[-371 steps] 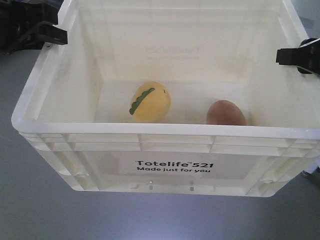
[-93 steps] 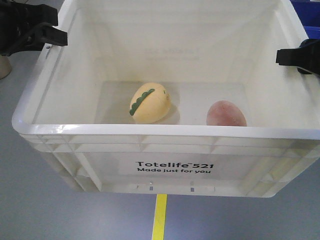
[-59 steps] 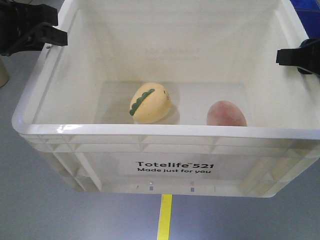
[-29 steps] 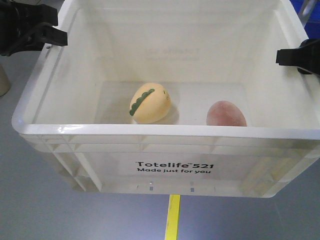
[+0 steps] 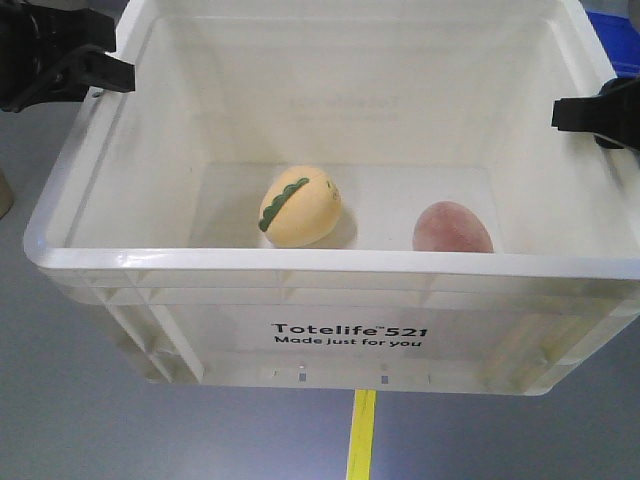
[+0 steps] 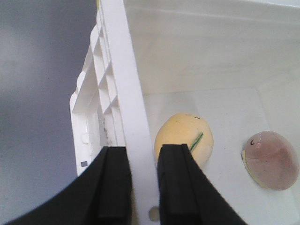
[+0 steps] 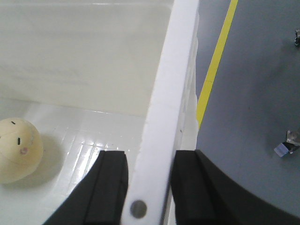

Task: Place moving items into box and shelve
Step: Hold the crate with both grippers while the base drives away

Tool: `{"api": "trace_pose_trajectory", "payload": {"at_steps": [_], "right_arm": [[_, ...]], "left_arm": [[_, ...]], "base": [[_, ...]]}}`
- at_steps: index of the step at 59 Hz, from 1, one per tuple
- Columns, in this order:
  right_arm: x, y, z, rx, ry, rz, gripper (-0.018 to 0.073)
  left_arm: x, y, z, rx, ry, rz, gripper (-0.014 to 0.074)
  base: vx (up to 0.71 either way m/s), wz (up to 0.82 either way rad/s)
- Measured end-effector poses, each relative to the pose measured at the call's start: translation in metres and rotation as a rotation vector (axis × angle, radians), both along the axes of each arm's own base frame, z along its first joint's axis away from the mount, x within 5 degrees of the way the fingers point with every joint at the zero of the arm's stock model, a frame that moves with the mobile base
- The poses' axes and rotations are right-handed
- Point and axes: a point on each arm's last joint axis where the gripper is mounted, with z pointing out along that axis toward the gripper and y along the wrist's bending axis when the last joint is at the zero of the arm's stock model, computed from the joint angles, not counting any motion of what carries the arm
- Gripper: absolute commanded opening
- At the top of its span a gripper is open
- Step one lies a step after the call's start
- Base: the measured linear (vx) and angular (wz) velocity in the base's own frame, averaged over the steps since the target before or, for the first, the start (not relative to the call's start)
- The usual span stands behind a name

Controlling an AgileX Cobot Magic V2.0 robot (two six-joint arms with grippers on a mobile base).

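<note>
The white box (image 5: 300,262), printed "Totelife 521", hangs above the grey floor, gripped at both side walls. Inside lie both moving items: a pale yellow egg with a green scalloped stripe (image 5: 300,205) and a dull reddish-brown egg (image 5: 452,228). My left gripper (image 5: 100,72) is shut on the left rim (image 6: 126,84), one finger outside and one inside, with the yellow egg (image 6: 180,136) and reddish egg (image 6: 272,159) beyond it. My right gripper (image 5: 580,112) is shut on the right rim (image 7: 173,70); its fingers (image 7: 149,159) straddle the wall, near a pale egg (image 7: 16,150).
Grey floor lies under the box, with a yellow tape line (image 5: 360,435) running below its front. A blue bin corner (image 5: 615,25) shows at the top right. A beige object (image 5: 4,195) pokes in at the left edge. Small metal hardware (image 7: 288,143) sits on the floor.
The yellow floor line has slid rightward beneath the box and the beige object at the left has shifted down. Box, eggs and both grippers keep their places in view.
</note>
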Motion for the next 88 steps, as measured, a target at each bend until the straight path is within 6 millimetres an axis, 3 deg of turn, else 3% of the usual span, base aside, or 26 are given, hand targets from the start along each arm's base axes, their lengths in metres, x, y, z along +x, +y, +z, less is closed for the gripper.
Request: {"api": "trace_pose_trajectory", "payload": {"at_steps": [88], "right_arm": [[0.0, 0.0, 0.0, 0.0, 0.0, 0.0, -0.0006]], "left_arm": [[-0.0001, 0.0, -0.0001, 0.0, 0.001, 0.0, -0.0006]], "base": [[0.41, -0.04]]}}
